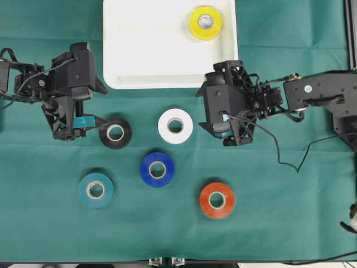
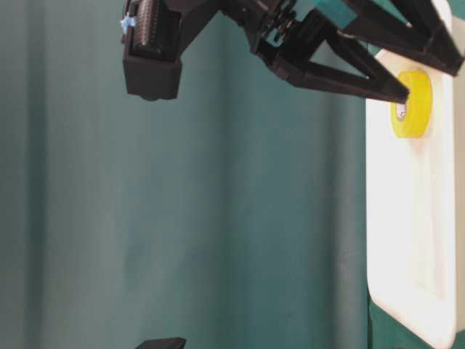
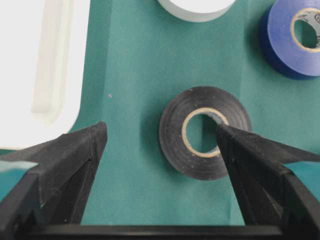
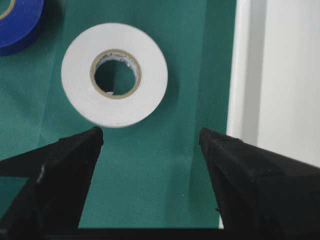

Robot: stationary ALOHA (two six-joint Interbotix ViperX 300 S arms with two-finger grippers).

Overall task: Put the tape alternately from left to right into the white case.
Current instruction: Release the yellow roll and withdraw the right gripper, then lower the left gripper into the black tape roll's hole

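1. Presently the green cloth (image 1: 290, 223) covers the whole table, and the white case (image 1: 139, 61) lies at its far edge, between the two arms. One roll is in it: the yellow roll (image 1: 205, 23), lying flat near the case's right end.
2. Next in size, the left gripper (image 1: 95, 124) hangs over the cloth on the left, just below the case's left corner. Its jaws stand wide and hold nothing. In the left wrist view the black roll (image 3: 205, 132) lies flat between the two fingers (image 3: 75, 160), one finger tip crossing its right edge; whether that finger touches the roll cannot be told.
3. The right gripper (image 1: 223, 120) hangs just below the case's right corner. Its jaws stand fully apart and empty. In the right wrist view the white roll (image 4: 115, 74) lies ahead of the fingertips, not between them.
4. Five rolls remain on the cloth: black, white, the blue roll (image 1: 157, 169), the teal roll (image 1: 96, 190) and the orange-red roll (image 1: 217, 200).
5. Step in hand, as a judgement: with one roll placed on the right, the turn appears to fall to the left arm, and the black roll is its target.
6. Next move calls for: lower the left gripper until the fingers bracket the roll, close, lift, and carry it over the rim into the case.
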